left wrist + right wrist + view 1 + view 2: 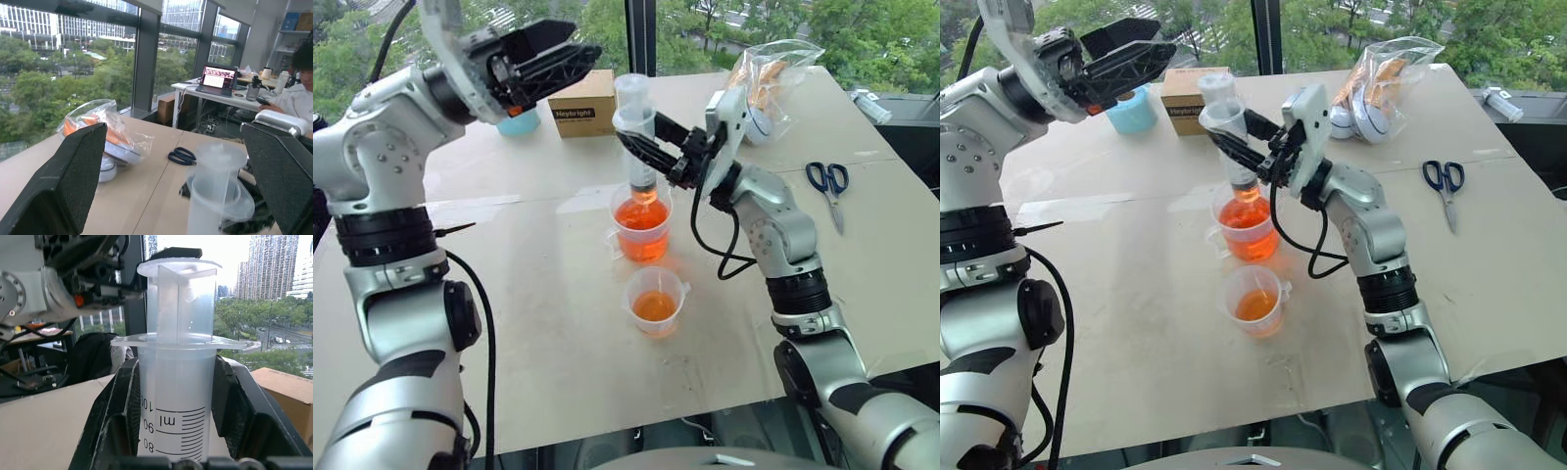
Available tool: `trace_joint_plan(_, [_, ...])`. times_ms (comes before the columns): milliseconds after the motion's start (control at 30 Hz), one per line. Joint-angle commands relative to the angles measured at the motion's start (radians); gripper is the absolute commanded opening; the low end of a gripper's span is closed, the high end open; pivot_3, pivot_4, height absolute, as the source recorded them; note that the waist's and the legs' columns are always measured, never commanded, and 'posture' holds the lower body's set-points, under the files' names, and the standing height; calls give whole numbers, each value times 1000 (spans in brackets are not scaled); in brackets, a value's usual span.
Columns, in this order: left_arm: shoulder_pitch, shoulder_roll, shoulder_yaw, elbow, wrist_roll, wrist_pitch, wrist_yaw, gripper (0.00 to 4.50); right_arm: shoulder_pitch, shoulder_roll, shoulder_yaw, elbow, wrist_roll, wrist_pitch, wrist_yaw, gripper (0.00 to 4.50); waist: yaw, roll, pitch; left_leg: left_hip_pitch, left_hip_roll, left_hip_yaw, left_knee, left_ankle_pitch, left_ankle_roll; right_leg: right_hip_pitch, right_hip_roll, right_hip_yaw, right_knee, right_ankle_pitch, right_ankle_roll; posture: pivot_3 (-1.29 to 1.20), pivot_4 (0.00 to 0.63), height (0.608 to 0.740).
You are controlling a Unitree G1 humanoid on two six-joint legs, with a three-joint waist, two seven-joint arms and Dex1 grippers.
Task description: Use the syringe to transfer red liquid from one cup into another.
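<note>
My right gripper [644, 149] is shut on the barrel of a large clear syringe [636, 122], which it holds upright. The black fingers [117, 416] clamp the barrel [176, 382] just under its flange, and the plunger stands a little out of the top. The syringe's lower end dips into the mouth of the larger cup [641, 227], which holds orange-red liquid. A smaller cup [656, 302] with a little of the same liquid stands just in front of it. My left gripper [585, 54] is open, up high and left of the plunger top [220, 156], not touching it.
At the back of the table are a cardboard box [582, 103], a light blue object [1131, 110] and a clear plastic bag [769, 83]. Scissors [829, 186] lie at the right. A person [298, 93] sits at a desk beyond the table.
</note>
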Motion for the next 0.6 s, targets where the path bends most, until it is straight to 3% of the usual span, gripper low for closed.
trace_joint_plan(33, [46,57,27,-87,-32,27,-20,4451,-37,-6,-31,-96,85,18,27,1605,0,0,0,0,0,0,0,0,0,0,0,0,0,0,0,0,150,740])
trace_joint_plan(233, [162,146,46,-177,-79,68,-67,4451,-41,-75,-90,-208,251,116,80,1605,5,0,0,0,0,-1,-1,0,0,0,-1,-1,0,0,0,0,150,740])
trace_joint_plan(367, [154,173,41,-171,-95,66,-92,4451,-1,-152,-117,-304,446,269,141,1605,9,0,0,0,0,-2,0,0,0,1,-1,-2,-1,0,0,0,150,740])
trace_joint_plan(600, [99,181,10,-157,-135,79,-168,4451,116,-230,-76,-450,636,432,166,1605,9,-1,0,0,0,-2,0,0,1,1,-1,-2,-1,0,0,0,150,740])
